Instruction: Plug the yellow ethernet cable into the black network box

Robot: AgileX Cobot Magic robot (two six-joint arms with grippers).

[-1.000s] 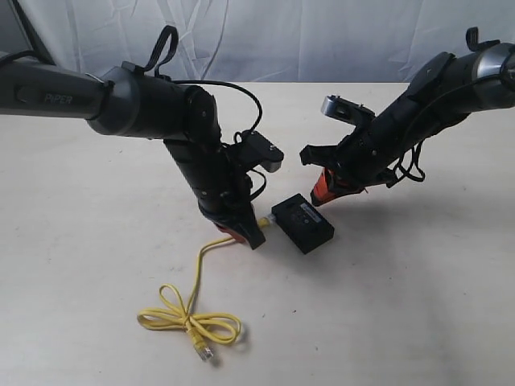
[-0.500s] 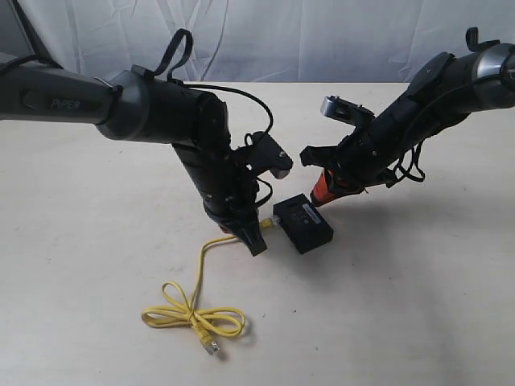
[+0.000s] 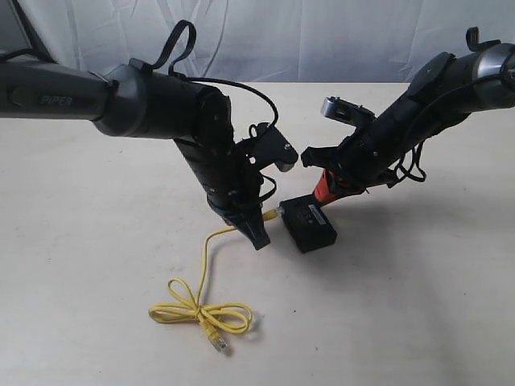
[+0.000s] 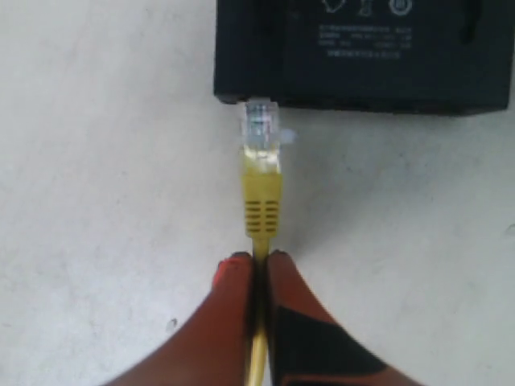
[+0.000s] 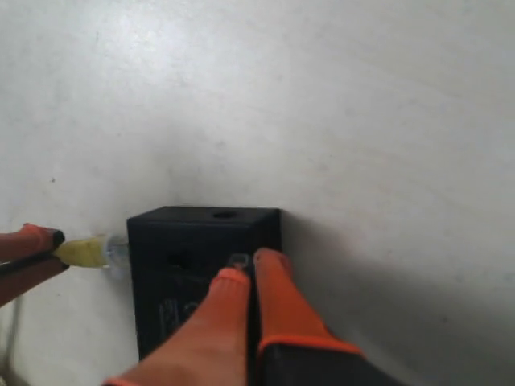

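The black network box (image 3: pixel 307 224) lies flat on the table near the middle; its printed top also shows in the left wrist view (image 4: pixel 362 48). My left gripper (image 4: pixel 257 261) is shut on the yellow ethernet cable (image 4: pixel 261 201) just behind its boot. The clear plug (image 4: pixel 259 125) touches the box's side edge. The rest of the cable runs down to a looped bundle (image 3: pixel 201 312) with a free plug. My right gripper (image 5: pixel 249 269) is shut, its orange fingertips resting on the box (image 5: pixel 193 273) top, nothing held between them.
The table (image 3: pixel 418 305) is a pale bare surface. A white curtain (image 3: pixel 322 40) hangs behind it. Both black arms lean in over the middle, the left arm (image 3: pixel 161 104) and the right arm (image 3: pixel 434 96).
My left gripper has carried the plug to the right until it meets the box's side. The box has shifted slightly right. The cable bundle dragged along a little. The right gripper stays put.
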